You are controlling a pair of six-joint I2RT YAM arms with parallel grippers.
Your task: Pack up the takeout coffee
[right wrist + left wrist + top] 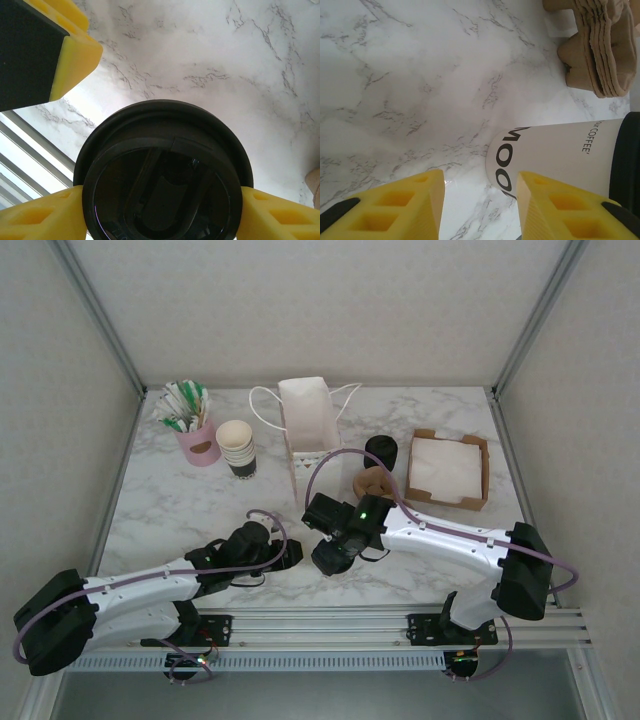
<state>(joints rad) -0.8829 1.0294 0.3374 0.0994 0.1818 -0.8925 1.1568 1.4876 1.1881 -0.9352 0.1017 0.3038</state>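
Note:
The takeout coffee (pixel 330 557) is a white printed cup with a black lid, near the front middle of the table. My right gripper (pixel 333 550) is shut on it from above. In the right wrist view both yellow fingers (pixel 40 217) press the sides of the black lid (pixel 162 170). My left gripper (pixel 291 554) is open just left of the cup. In the left wrist view the cup's white body (pixel 560 155) lies next to the right finger (pixel 555 205), with bare marble across the gap of the left gripper (pixel 480 202).
An open white paper bag (pixel 308 425) stands at the back middle. Brown pulp cup carriers (pixel 375 482) and a black cylinder (pixel 381 451) sit right of it. A cardboard box of napkins (pixel 447 470) is further right. Stacked paper cups (pixel 237 447) and a pink holder (pixel 198 440) stand at the back left.

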